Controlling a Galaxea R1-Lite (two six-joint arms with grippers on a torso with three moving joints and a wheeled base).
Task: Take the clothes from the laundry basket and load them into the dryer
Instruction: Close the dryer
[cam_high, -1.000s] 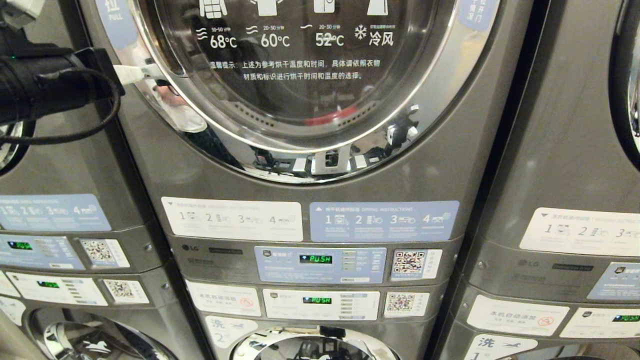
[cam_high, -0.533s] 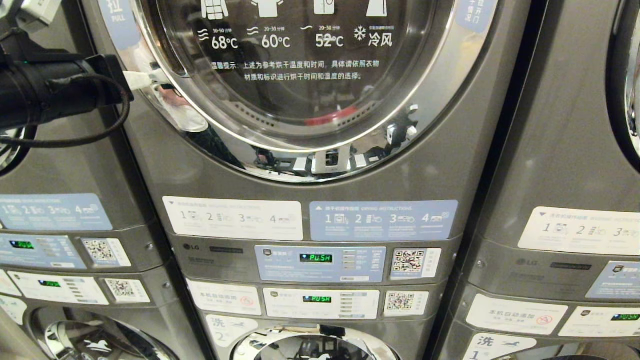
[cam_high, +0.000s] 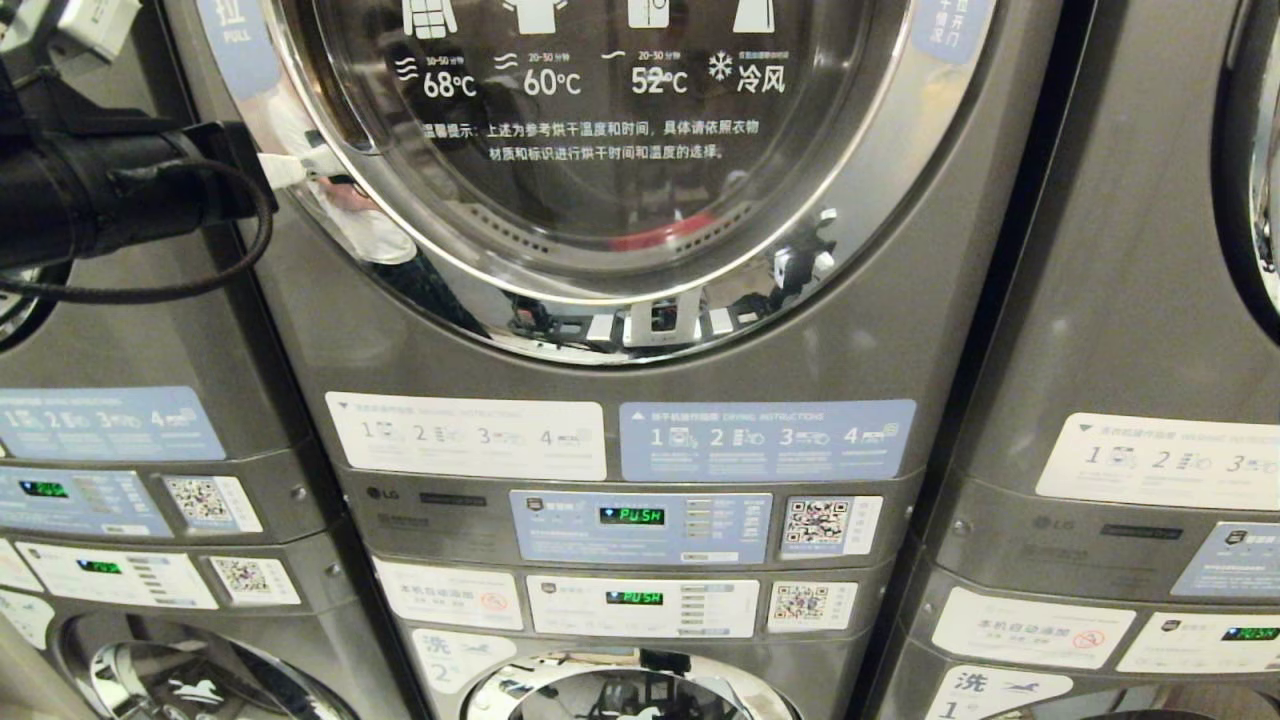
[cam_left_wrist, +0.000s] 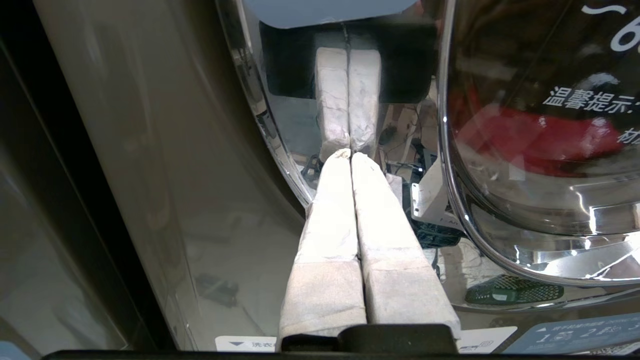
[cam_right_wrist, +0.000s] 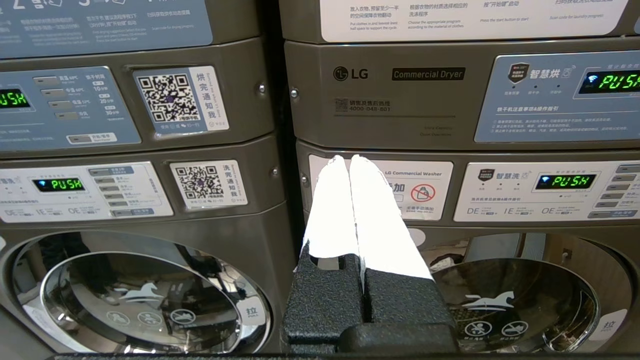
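The grey dryer (cam_high: 620, 380) fills the head view with its round glass door (cam_high: 600, 180) closed. Red cloth (cam_high: 660, 236) shows low behind the glass, and again as a red patch (cam_left_wrist: 530, 135) in the left wrist view. My left gripper (cam_high: 290, 168) reaches in from the left at the door's chrome rim (cam_high: 345, 225). It is shut and empty (cam_left_wrist: 351, 154), with its tips right at the rim (cam_left_wrist: 280, 130) and mirrored in it. My right gripper (cam_right_wrist: 348, 157) is shut and empty, held low before the washer panels. The laundry basket is out of view.
Identical stacked machines stand on both sides (cam_high: 120, 350) (cam_high: 1130, 300). Control panels with green displays (cam_high: 640, 517) and a washer door (cam_high: 620, 695) lie below the dryer. A "pull" label (cam_high: 235, 35) sits at the door's upper left.
My left arm has slid to the right, bringing its shut tips onto the chrome rim of the dryer door. The right arm has not moved.
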